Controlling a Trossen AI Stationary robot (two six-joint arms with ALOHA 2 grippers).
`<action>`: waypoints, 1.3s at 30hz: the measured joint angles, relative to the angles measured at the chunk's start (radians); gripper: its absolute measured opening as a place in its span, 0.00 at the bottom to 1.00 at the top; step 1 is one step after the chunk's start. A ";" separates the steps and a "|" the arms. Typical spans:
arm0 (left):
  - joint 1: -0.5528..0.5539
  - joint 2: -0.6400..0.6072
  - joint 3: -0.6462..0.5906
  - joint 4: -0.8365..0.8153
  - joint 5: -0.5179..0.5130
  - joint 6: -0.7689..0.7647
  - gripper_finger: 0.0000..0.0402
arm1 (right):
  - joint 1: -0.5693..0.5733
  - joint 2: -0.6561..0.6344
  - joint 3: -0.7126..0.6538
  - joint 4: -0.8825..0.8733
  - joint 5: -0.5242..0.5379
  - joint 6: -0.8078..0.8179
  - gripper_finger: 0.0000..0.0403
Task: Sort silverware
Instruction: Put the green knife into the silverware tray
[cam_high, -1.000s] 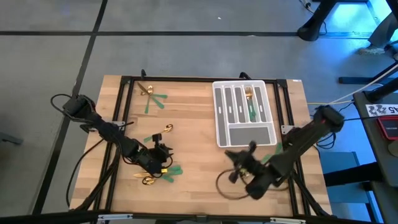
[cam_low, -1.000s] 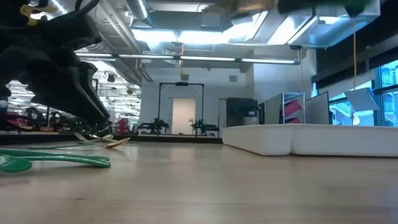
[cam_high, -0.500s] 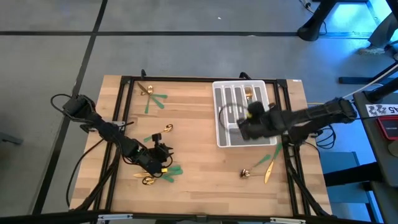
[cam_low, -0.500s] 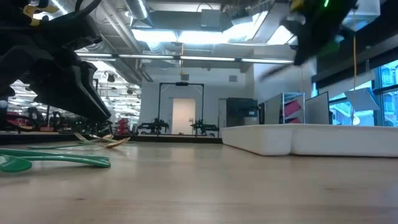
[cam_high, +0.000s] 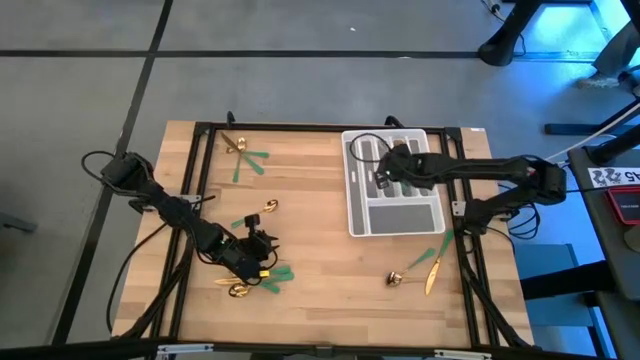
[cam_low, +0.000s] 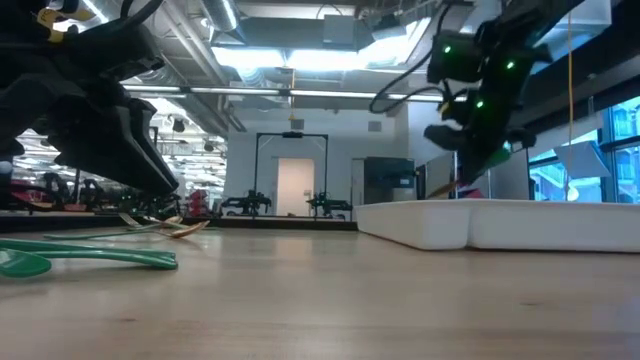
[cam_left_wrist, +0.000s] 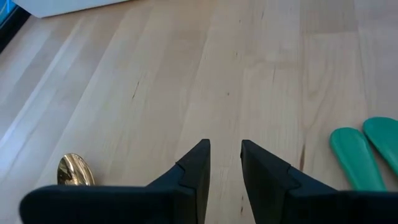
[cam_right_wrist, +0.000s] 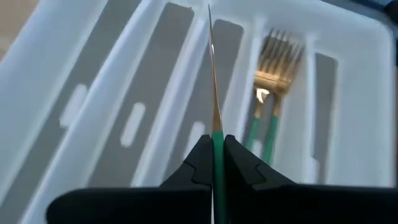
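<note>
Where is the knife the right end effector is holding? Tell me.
The knife is pinched in the right end effector, held above the tray, beside the slot holding the forks.

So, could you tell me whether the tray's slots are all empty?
No: two gold forks already lie in one slot of the tray.

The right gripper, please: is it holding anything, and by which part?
The right gripper holds a knife edge-on by its green handle, just below the gold blade, above the tray.

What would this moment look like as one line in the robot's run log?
right pincer: shut on knife, over tray | forks: in tray slot | left pincer: low over table, holding nothing
</note>
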 joint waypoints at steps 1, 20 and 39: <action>0.000 0.000 0.000 -0.001 0.000 0.000 0.20 | -0.013 0.014 0.000 0.005 -0.001 0.000 0.03; 0.000 0.000 0.000 0.000 0.000 0.004 0.20 | -0.052 0.195 0.000 0.073 -0.040 0.002 0.03; 0.000 0.000 0.000 0.000 0.000 0.000 0.20 | -0.052 0.195 0.000 0.077 -0.075 -0.043 0.19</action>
